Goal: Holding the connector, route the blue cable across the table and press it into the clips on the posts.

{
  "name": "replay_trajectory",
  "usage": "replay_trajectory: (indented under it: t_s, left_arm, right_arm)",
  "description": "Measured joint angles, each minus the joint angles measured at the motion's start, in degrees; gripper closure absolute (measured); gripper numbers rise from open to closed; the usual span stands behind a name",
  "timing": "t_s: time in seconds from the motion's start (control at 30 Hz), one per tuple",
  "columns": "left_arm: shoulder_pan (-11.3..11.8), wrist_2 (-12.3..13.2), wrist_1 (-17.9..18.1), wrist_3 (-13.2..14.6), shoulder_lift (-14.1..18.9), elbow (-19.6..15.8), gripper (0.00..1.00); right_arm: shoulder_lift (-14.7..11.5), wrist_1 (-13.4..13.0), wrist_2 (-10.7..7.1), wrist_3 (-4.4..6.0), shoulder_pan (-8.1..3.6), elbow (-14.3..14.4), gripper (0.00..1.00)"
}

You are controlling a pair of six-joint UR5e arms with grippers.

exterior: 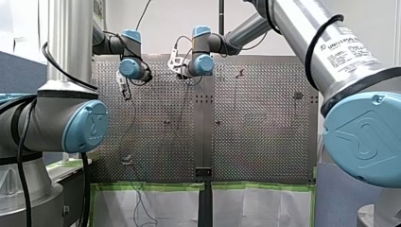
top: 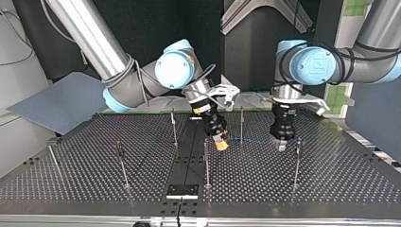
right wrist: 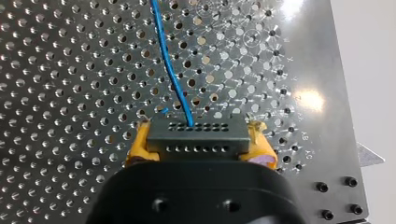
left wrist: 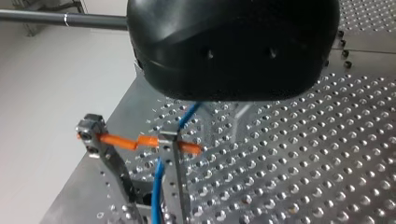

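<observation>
Connector [right wrist: 196,136] clamped between my right gripper's [top: 220,142] yellow fingers [right wrist: 139,148], tilted down over the table [right wrist: 70,70].

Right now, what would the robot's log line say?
right gripper: shut on connector | blue cable: runs from connector to left gripper | orange clip: cable beside it, seating unclear
</observation>
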Motion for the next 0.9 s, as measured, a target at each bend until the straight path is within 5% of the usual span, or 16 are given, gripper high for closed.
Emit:
replay_trajectory:
  t_s: [0.43,0.9]
  left_arm:
    - [-0.62,-2.51,-0.17,0.94,0.0,-3.6,1.0]
    - [-2.57,-3.37,3.05,1.43,-2.88,-10.03,1.0]
  right_arm:
    - [0.45,0.88,0.1,0.0,0.41,0.27,1.0]
    - [0.84,0.89,0.56,-0.22,0.31,5.1,1.0]
